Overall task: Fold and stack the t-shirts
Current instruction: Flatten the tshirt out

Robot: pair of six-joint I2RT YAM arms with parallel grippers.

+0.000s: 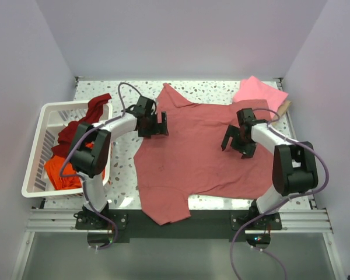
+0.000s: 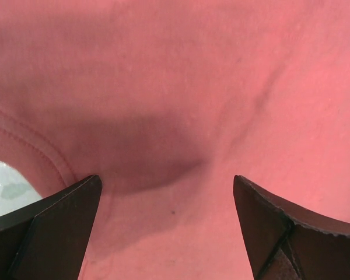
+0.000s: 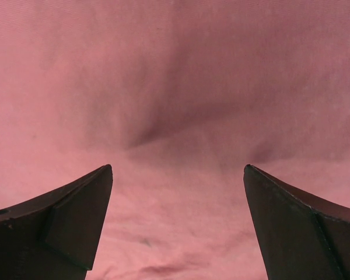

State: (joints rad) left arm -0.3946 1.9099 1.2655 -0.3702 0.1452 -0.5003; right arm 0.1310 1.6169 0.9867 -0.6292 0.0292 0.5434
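A dusty rose-red t-shirt (image 1: 192, 146) lies spread flat across the middle of the table. My left gripper (image 1: 158, 125) hangs open over its left side near the sleeve, just above the cloth (image 2: 181, 116), with nothing between the fingers. Open too, my right gripper (image 1: 236, 144) hovers over the shirt's right part (image 3: 175, 105) and holds nothing. A folded bright pink t-shirt (image 1: 258, 91) lies at the back right corner. A dark maroon t-shirt (image 1: 84, 119) drapes over the basket rim, and an orange t-shirt (image 1: 61, 170) lies inside the basket.
A white slatted plastic basket (image 1: 44, 116) stands at the left edge of the speckled table (image 1: 122, 163). White walls close in the back and both sides. A brown object (image 1: 284, 107) peeks out beside the pink shirt.
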